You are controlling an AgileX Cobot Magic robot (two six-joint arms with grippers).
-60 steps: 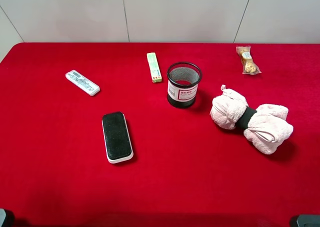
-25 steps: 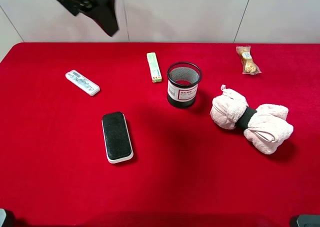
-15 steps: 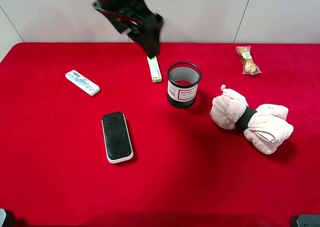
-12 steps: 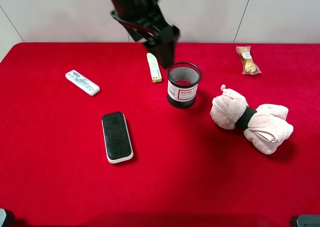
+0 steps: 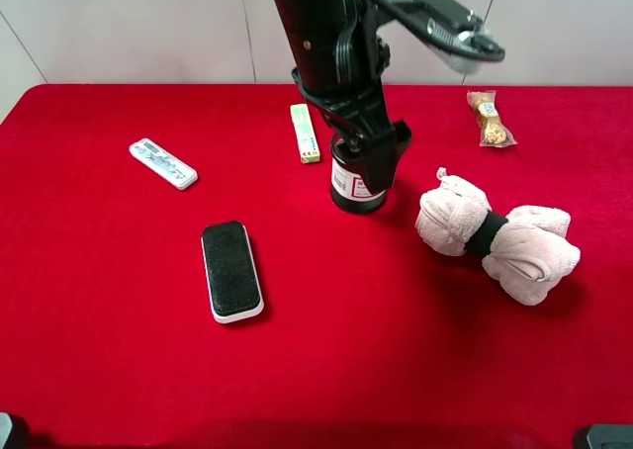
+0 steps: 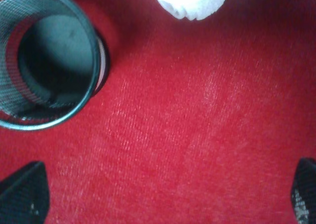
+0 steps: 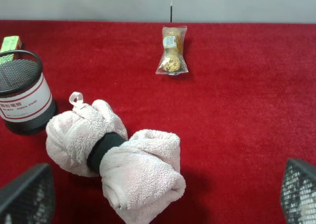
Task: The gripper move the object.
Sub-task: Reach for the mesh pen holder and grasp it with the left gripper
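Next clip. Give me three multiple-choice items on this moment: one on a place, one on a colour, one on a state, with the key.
1. In the high view, where does the pen cup stand relative to the rolled pink towel?
A. to its left
B. to its right
C. on top of it

2. What colour is the table cover?
A. blue
B. red
C. green

3. How is the left tool?
A. shut on the pen cup
B. shut on the towel
C. open, holding nothing

Key:
1 A: the cup sits left of the towel.
2 B: the cloth is red in all three views.
3 C: in the left wrist view its fingertips sit far apart with only cloth between them.
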